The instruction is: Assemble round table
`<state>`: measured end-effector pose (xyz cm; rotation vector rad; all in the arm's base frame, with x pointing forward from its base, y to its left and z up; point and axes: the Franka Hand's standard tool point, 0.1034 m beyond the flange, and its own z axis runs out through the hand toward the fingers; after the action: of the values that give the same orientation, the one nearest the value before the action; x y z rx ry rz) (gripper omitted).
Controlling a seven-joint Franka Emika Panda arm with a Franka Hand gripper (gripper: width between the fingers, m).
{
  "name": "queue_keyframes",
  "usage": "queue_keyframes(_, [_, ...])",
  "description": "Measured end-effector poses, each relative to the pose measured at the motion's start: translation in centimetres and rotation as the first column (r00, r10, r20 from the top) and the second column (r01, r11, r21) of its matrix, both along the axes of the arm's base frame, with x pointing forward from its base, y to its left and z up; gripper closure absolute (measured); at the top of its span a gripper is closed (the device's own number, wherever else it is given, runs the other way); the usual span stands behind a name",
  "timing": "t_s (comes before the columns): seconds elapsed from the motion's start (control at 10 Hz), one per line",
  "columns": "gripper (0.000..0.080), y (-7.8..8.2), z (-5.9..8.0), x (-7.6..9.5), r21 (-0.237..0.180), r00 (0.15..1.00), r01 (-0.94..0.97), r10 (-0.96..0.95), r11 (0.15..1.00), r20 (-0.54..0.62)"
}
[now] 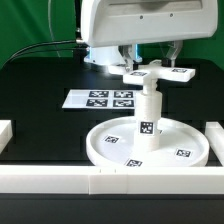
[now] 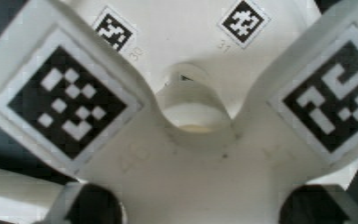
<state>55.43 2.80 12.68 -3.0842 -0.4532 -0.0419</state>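
Observation:
The large round rimmed disc [image 1: 148,142] lies on the black table near the front. The short thick cylinder post [image 1: 148,115] stands upright on its middle, with a tag on its side. The four-armed cross piece [image 1: 160,73] sits level on top of the post. My gripper [image 1: 150,58] comes down from above and is shut on the cross piece. In the wrist view the cross piece [image 2: 176,150] fills the picture, with tagged arms spreading out and the post showing between two of them. The dark fingertips [image 2: 78,205] flank the hub, and my gripper [image 2: 202,205] holds it between them.
The marker board [image 1: 102,99] lies flat behind the disc toward the exterior view's left. Long white border blocks run along the front [image 1: 60,180], the left [image 1: 5,135] and the right [image 1: 214,140]. A black cable trails at the back left.

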Motion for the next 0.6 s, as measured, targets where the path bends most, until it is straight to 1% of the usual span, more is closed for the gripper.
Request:
queue_keyframes(0.4, [0.0359, 0.1, -0.5, -0.1, 0.0, 1.0, -0.001, 0.001, 1.0, -0.007])
queue_keyframes(0.6, [0.0358, 0.2, -1.2, -0.1, -0.001, 1.0, -0.014, 0.014, 1.0, -0.015])
